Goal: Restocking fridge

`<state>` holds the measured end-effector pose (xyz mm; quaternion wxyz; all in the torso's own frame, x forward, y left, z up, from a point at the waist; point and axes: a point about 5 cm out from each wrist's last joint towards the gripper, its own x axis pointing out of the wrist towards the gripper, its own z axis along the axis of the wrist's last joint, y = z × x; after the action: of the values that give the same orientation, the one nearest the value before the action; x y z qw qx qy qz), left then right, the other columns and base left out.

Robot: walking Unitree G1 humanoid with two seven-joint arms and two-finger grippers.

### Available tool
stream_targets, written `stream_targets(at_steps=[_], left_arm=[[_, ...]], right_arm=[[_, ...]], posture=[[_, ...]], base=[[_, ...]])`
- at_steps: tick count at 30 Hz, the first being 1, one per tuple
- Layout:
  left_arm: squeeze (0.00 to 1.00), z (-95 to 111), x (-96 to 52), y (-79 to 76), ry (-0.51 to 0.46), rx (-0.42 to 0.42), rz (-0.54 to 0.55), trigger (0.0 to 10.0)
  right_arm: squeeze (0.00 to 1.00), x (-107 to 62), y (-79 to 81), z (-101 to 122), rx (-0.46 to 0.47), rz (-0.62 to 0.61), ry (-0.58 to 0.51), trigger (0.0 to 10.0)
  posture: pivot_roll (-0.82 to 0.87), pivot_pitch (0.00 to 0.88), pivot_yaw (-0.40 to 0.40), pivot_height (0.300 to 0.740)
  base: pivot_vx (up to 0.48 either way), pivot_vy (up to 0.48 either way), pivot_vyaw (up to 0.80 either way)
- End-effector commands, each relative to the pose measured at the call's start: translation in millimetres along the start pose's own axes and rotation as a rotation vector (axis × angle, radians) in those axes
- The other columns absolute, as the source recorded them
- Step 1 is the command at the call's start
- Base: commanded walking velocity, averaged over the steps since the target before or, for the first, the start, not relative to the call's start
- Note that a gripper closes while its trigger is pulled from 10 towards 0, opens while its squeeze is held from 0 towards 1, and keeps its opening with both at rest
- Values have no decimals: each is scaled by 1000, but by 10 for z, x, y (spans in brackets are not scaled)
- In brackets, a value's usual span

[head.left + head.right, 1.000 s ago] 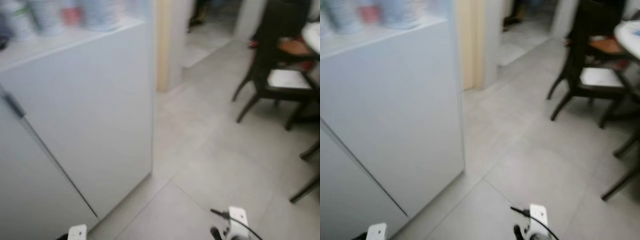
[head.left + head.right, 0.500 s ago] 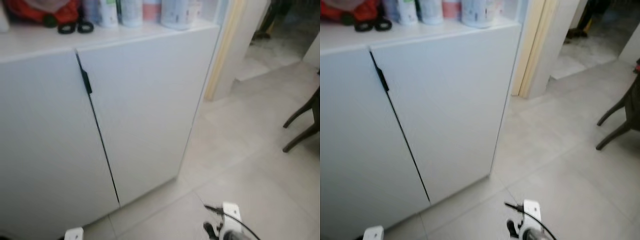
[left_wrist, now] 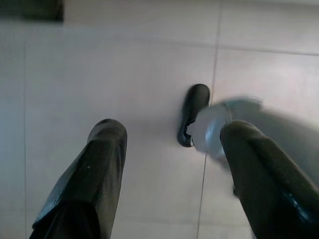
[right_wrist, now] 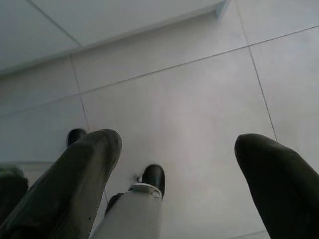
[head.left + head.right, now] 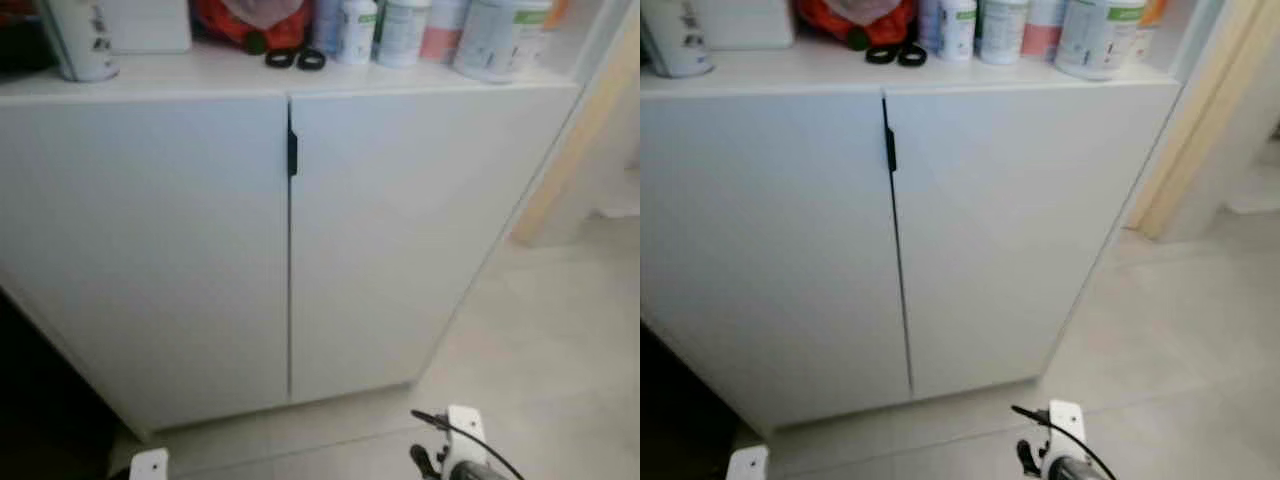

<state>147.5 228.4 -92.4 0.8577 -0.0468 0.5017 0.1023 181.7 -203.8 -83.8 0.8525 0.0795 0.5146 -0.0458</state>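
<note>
1. Ahead of the robot stood a white two-door cabinet (image 5: pixel 300 250), both doors shut, with a small black handle (image 5: pixel 292 152) at the top of the seam between them; whether it housed a fridge could not be told.
2. Both arms hung low, well below and in front of the cabinet — the left gripper (image 3: pixel 172 169) and the right gripper (image 4: pixel 184 174) each pointed down at the tiled floor (image 4: pixel 189 99), far from the handle and touching nothing.
3. Each gripper's two black fingers were spread wide apart; neither had hold of anything.
4. Under the left gripper, the wrist view showed a person's black shoe (image 3: pixel 193 113) with a pale leg above it; under the right gripper, another black shoe (image 4: pixel 152 178) showed beside a grey-white leg.
5. From the head, only the white wrist parts showed at the bottom edge, the right one (image 5: pixel 462 440) trailing a black cable.
6. On the cabinet top stood a row of white bottles and tubs (image 5: pixel 420 30), a red item (image 5: pixel 250 20) with two black rings (image 5: pixel 296 59) in front of it, and — towards the left — a white canister (image 5: pixel 80 40).
7. To the right of the cabinet ran a pale wooden door frame (image 5: pixel 1185 130), with more grey tile beyond.
</note>
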Motion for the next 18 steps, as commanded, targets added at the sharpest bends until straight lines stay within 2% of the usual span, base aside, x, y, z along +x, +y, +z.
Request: stream_targets(at_steps=[1,8,11,18], left_arm=[[0,10,-2,39,5,-6,12,10000],[0,10,-1,38,6,-6,13,10000],[0,10,-1,38,5,-7,14,10000],[0,-2,-4,42,4,-10,10,10000]], right_arm=[[0,7,45,57,2,11,-15,10000],[0,7,45,57,6,9,-14,10000],[0,8,48,48,38,8,-15,10000],[0,9,49,35,42,5,-17,10000]], posture=[[18,0,-67,740],[19,0,-69,740],[19,0,-69,740],[14,0,-62,740]], base=[[0,0,800],[0,0,800],[0,0,0],[0,0,0]])
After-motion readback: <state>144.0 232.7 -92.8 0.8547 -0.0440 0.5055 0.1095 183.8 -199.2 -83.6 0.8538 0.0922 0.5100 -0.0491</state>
